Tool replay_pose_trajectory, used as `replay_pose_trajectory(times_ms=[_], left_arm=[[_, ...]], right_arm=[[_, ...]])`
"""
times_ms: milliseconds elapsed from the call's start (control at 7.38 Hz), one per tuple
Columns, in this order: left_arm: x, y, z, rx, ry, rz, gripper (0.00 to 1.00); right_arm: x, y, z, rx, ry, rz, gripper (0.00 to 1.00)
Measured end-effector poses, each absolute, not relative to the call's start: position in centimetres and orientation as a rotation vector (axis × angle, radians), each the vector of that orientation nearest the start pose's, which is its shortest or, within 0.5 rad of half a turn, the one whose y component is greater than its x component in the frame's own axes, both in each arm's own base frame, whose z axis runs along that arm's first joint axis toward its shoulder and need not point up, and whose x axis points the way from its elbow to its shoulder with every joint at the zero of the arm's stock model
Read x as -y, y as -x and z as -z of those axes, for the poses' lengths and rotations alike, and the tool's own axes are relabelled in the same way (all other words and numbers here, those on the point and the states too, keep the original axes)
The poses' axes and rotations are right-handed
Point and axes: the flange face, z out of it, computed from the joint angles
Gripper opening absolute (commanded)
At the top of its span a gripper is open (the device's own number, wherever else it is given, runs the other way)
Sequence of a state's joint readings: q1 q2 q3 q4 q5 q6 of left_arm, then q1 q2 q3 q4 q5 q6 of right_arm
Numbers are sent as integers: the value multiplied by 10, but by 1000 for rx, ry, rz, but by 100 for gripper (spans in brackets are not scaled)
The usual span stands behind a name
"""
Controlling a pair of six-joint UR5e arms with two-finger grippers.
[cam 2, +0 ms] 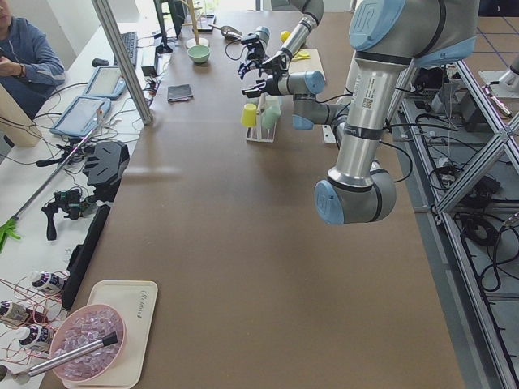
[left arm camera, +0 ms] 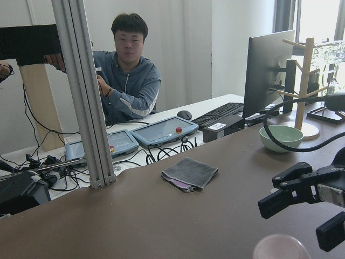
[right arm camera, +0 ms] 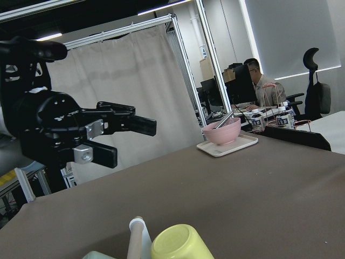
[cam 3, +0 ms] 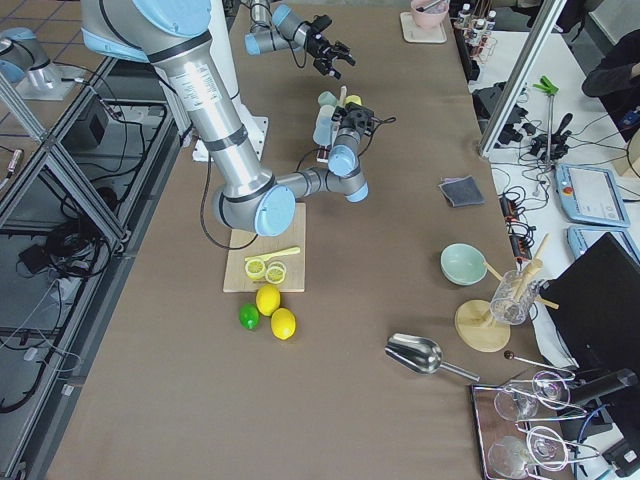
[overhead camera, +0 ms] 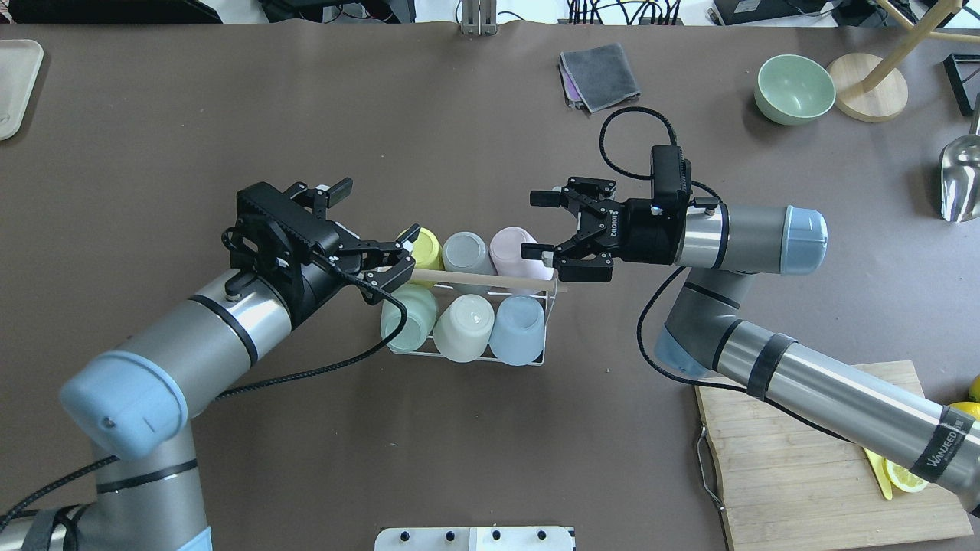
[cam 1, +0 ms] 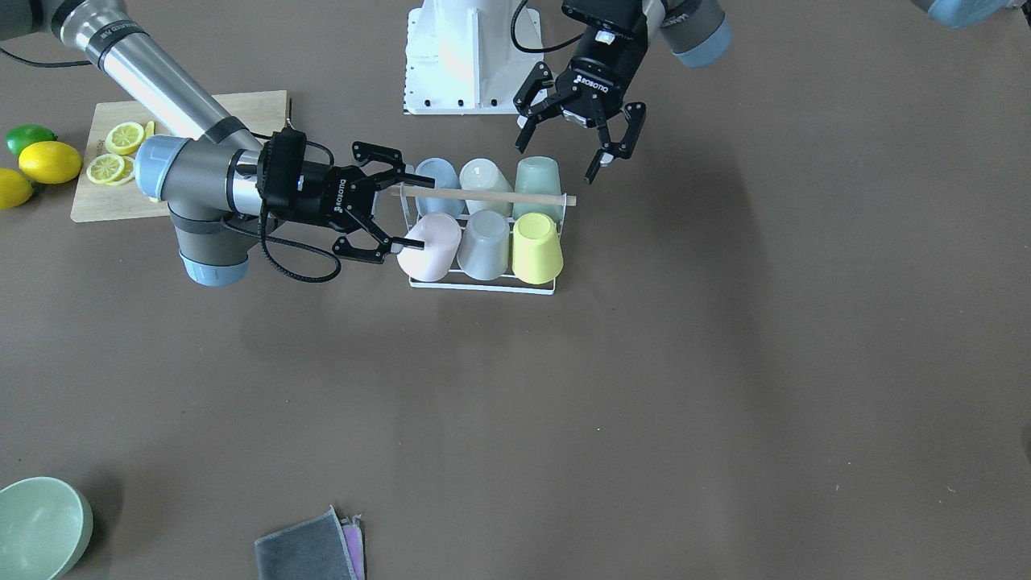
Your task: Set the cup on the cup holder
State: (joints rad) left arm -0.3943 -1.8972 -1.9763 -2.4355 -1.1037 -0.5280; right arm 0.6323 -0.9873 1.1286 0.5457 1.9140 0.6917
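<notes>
The white wire cup holder with its wooden rod handle stands mid-table, and shows in the overhead view. Several cups sit upside down on it: pink, grey and yellow in one row; blue, white and pale green in the other. My right gripper is open and empty at the rack's pink-cup end, one fingertip right beside the pink cup. My left gripper is open and empty, hovering over the green-cup end.
A wooden cutting board with lemon slices, two lemons and a lime lie behind my right arm. A green bowl and grey cloth sit at the far edge. The robot base stands behind the rack.
</notes>
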Motion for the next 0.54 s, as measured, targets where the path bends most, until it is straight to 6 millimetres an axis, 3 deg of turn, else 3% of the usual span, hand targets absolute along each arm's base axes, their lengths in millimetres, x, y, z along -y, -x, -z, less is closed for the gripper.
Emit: replay_pose_trajectory(times_ms=[271, 542], left_arm=[[423, -359, -223, -912, -1117, -202, 98], [483, -284, -268, -875, -839, -231, 98]], right_arm=[[457, 446, -324, 1765, -1424, 515, 100], [480, 423, -324, 1721, -1465, 478, 100]])
